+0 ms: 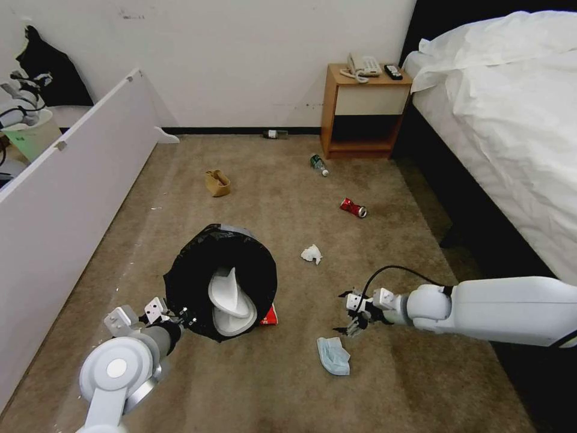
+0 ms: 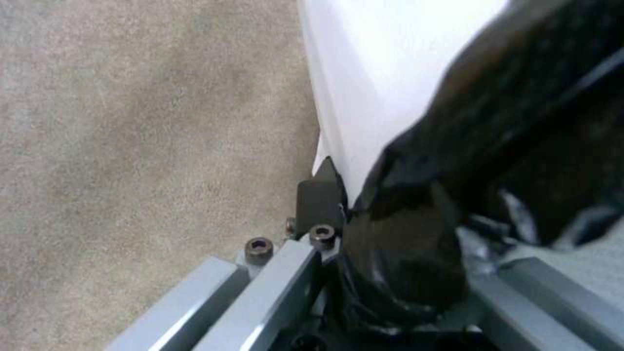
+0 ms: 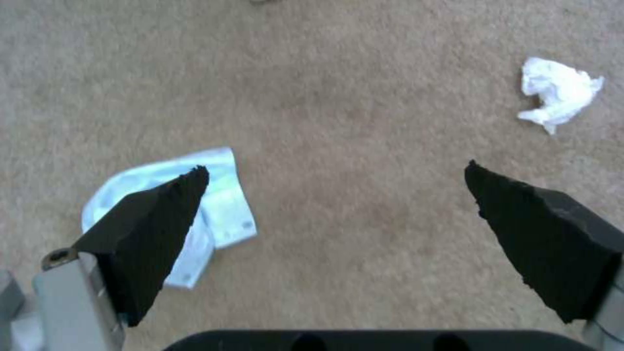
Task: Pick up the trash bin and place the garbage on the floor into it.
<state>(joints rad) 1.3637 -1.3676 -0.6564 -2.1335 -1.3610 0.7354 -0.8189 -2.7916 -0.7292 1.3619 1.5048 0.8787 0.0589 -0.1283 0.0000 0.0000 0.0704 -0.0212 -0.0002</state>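
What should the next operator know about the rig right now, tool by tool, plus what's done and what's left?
Left tool: shut on the trash bin, gripping its bag-lined rim, bin tilted toward the robot.
Right tool: open, empty, hovering over the floor between the face mask and the tissue.
Done: white slippers are in the bin.
Left: mask, tissue, red can, green-labelled bottle, brown paper bag, a second bottle by the wall, and a red packet beside the bin.
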